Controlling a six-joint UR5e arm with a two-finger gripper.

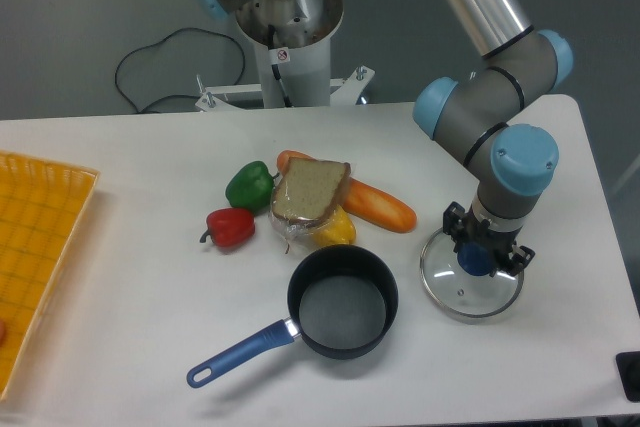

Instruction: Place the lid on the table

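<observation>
Hanging straight above the lid [471, 287], the gripper [481, 256] was seen closed on its dark blue knob — the disc lay directly beneath, low over or on the table [150, 297], right of the saucepan [342, 301]; contact could not be judged.

Clear glossy glass lid [470, 285], smooth matt white table [150, 317]

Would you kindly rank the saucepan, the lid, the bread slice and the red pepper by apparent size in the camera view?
1. Saucepan, handle included.
2. Lid, about as wide as the pan bowl alone.
3. Bread slice.
4. Red pepper, clearly smallest.
</observation>
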